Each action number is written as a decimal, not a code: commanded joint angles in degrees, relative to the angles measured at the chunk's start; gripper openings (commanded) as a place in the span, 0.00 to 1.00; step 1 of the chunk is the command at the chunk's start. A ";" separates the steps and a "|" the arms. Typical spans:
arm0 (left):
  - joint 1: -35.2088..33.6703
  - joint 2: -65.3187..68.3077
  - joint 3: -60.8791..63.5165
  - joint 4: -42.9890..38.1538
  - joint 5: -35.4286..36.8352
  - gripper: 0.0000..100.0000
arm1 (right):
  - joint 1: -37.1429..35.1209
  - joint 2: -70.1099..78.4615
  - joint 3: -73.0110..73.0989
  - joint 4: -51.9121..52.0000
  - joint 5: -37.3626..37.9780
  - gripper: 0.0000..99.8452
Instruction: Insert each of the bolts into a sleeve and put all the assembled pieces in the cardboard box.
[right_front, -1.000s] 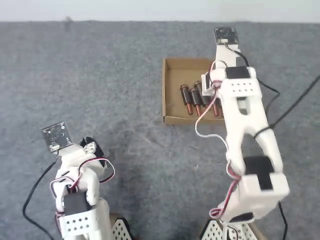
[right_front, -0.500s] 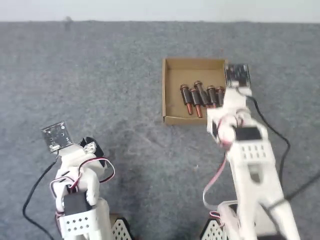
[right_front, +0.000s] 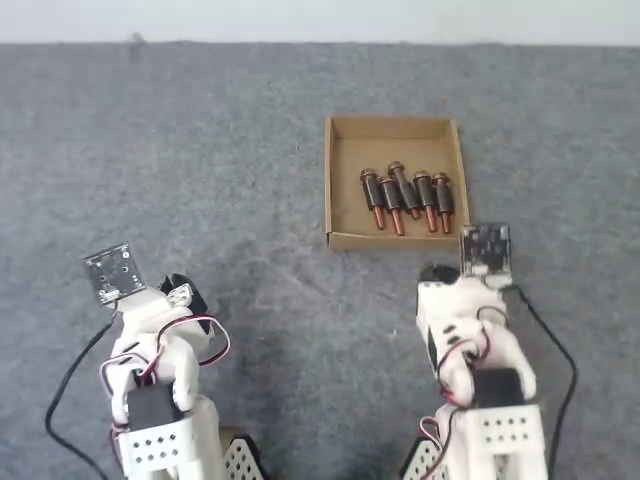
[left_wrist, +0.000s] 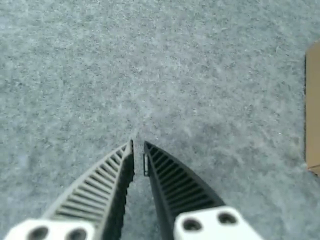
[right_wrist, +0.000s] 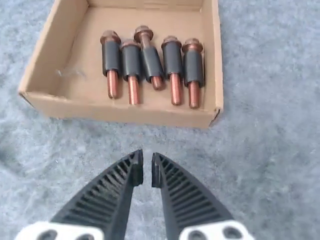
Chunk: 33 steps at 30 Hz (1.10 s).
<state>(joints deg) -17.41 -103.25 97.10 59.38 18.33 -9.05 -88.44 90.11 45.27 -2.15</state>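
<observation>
Both white SO-101 arms sit folded low at the near edge of the grey felt-covered bench (right_front: 230, 150). The black ribbed left tool (left_wrist: 138, 150) points down at bare felt, its two fingers drawn to a narrow slit with nothing between them. The black ribbed right tool (right_wrist: 146, 169) is also closed to a thin gap and grips nothing. It aims at the felt just short of the shallow, open brown cardboard box (right_wrist: 120, 112), which lies well apart from the left arm. Inside the box, five copper-coloured bolts in black cylindrical sleeves (right_wrist: 150, 60) lie flat, side by side in a row. Their long axes run near to far, with heads toward the far wall and bare threaded ends toward the arms. The middle piece lies slightly farther back than the rest and tilts a little.
</observation>
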 joint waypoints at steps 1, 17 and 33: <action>-0.35 -0.26 -0.57 0.79 -4.04 0.04 | 0.22 -12.18 5.45 0.84 -0.62 0.01; -0.35 -0.53 -0.57 3.08 -22.15 0.04 | 0.22 -14.29 5.01 23.34 -0.26 0.01; -0.44 -0.62 -0.57 12.66 -22.24 0.04 | -0.04 -15.34 6.33 29.67 -0.35 0.01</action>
<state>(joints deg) -17.41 -103.25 97.10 71.87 -3.56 -9.23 -102.68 95.38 74.73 -2.24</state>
